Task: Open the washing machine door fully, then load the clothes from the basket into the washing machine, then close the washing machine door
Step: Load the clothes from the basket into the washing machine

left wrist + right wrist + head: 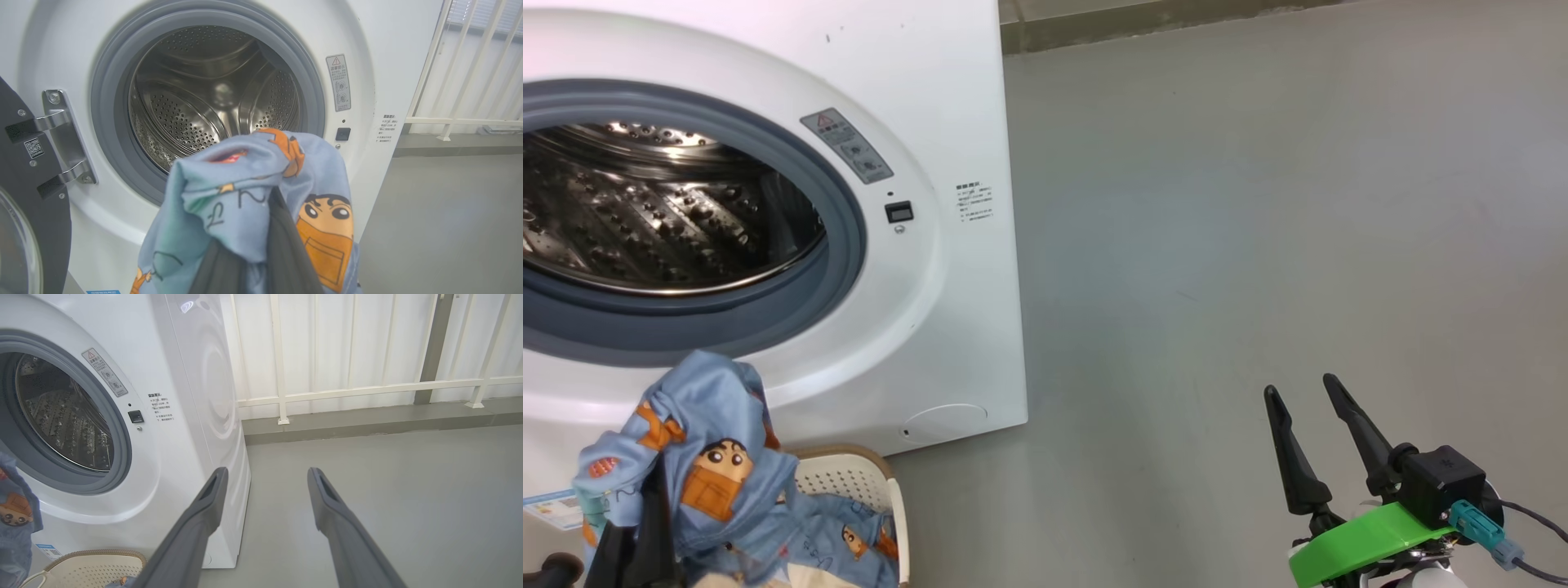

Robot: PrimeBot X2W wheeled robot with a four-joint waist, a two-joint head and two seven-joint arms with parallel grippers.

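Observation:
The washing machine (947,122) (184,375) stands with its steel drum (645,212) (212,102) exposed. Its black door (24,183) is swung out to the left on its hinges. My left gripper (269,204) (645,506) is shut on the light blue cartoon-print clothes (711,457) (229,204) (14,514). It holds them up just below and in front of the drum opening, with the cloth draped over its fingers. The rest of the fabric trails down into the cream basket (849,478) (94,567) at the machine's foot. My right gripper (1300,386) (266,473) hangs open over the floor to the right, holding nothing.
Grey floor (1258,245) stretches to the right of the machine. A white railing (347,390) (461,120) on a low kerb runs behind it. A blue sticker (551,506) sits low on the machine's front beside the basket.

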